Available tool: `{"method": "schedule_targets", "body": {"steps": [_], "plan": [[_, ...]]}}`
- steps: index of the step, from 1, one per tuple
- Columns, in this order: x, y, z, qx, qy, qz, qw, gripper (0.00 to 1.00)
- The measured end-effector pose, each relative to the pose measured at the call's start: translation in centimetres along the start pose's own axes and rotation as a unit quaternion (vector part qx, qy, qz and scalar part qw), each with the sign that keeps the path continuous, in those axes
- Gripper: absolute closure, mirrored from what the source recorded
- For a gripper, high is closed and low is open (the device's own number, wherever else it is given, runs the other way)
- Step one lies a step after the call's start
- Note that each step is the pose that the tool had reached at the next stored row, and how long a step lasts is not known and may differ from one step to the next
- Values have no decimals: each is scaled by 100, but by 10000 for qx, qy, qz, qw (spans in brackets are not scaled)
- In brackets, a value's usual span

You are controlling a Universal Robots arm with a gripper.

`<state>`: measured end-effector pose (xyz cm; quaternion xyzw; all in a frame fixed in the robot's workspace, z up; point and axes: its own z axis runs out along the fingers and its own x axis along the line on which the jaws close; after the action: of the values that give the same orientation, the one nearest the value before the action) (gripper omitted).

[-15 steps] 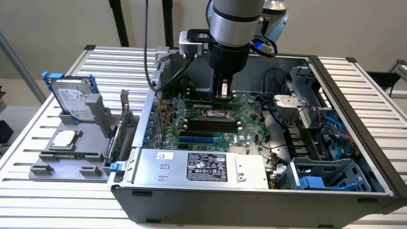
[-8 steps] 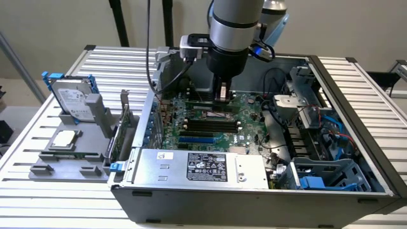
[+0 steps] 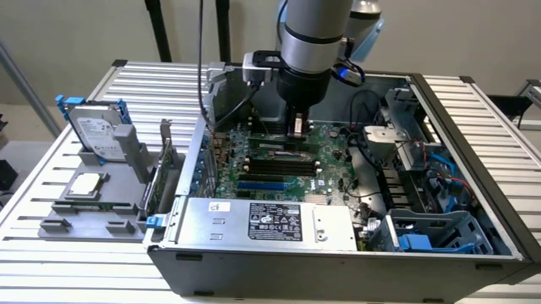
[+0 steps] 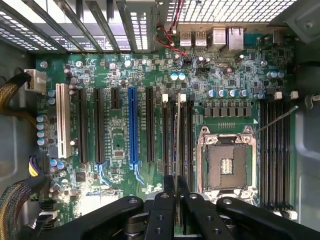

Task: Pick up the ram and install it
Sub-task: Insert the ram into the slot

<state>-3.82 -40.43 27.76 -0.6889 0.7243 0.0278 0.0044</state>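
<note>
Right now the open computer case [image 3: 473, 256] lies on its side on the slatted tabletop [image 3: 68, 253], and my arm [image 3: 315, 31] reaches straight down into it over the motherboard [image 4: 120, 75], which I take as my landmark. Beside the case, well away from the motherboard, sits a grey parts holder [image 3: 93, 209] with a hard drive [image 3: 95, 132] standing in it.

My pincer [image 4: 176, 210] hangs just above the middle of the motherboard, its fingers [image 4: 162, 210] pressed in on the ram [image 4: 178, 145], which I hold edge-on, so it reads as a thin vertical strip. It runs along the black memory slots [image 4: 187, 135] that lie just beside the empty CPU socket [image 4: 226, 162], between that socket and the blue expansion slot [image 4: 132, 125].

I judge the pick-up done and the seating step in hand. Whether the stick's lower edge already touches a slot I cannot tell. Seating calls for the stick to sit square over one slot, its length parallel to the slot, and then a straight, even push down; any tilt could jam it or bend it.
</note>
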Motion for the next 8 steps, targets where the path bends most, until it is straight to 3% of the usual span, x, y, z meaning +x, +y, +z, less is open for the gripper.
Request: {"method": "schedule_targets", "body": {"steps": [5, 8], "plan": [[-9, -25, 61, 6, 116, 4, 9999, 86], [-7, -28, 115, 7, 133, 4, 9999, 86]]}}
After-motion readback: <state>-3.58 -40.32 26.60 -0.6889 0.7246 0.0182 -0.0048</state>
